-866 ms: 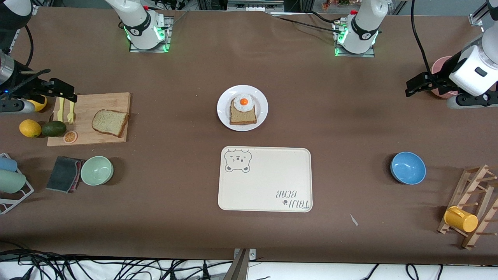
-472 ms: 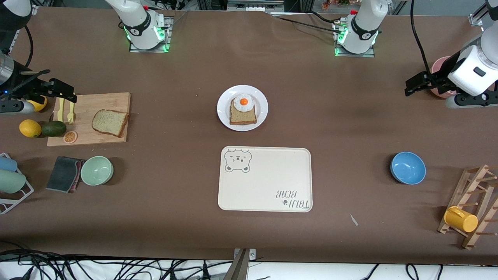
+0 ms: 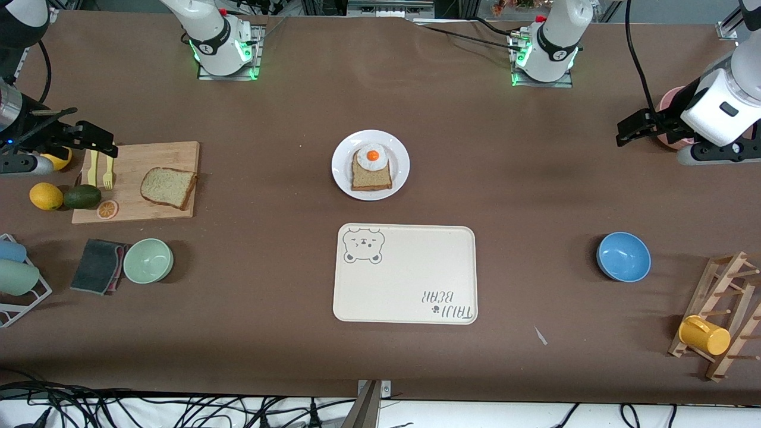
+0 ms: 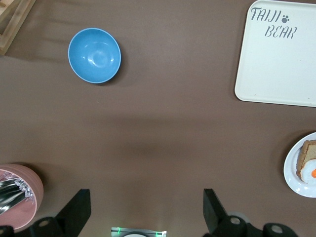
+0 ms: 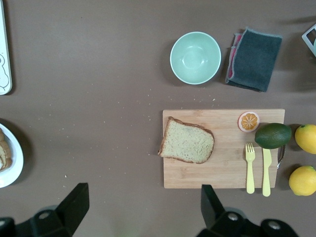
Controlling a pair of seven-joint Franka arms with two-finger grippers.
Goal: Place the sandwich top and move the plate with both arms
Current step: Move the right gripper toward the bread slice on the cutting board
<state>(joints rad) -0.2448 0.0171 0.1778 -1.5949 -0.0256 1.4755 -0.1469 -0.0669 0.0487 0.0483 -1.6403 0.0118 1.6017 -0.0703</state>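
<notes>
The sandwich top (image 3: 168, 188) (image 5: 187, 141), a plain brown slice, lies flat on a wooden cutting board (image 3: 156, 157) toward the right arm's end of the table. The white plate (image 3: 342, 167) (image 4: 291, 171) (image 5: 13, 159) stands mid-table and bears a second slice topped with a fried egg (image 3: 372, 156). My right gripper (image 3: 102, 140) (image 5: 143, 203) hangs open and empty over the board's end with the cutlery. My left gripper (image 3: 624, 134) (image 4: 146, 207) hangs open and empty over bare table beside a pink cup (image 3: 670, 100), toward the left arm's end.
A cream bear-print tray (image 3: 405, 279) lies nearer the camera than the plate. A blue bowl (image 3: 623, 256) and a wooden rack with a yellow cup (image 3: 704, 336) sit toward the left arm's end. A green bowl (image 3: 148, 260), grey cloth (image 3: 98, 266), avocado (image 3: 82, 196) and lemon (image 3: 46, 196) surround the board.
The left arm's hand has drifted slightly toward the middle of the table. The right arm has hardly moved. Both grippers stay open.
</notes>
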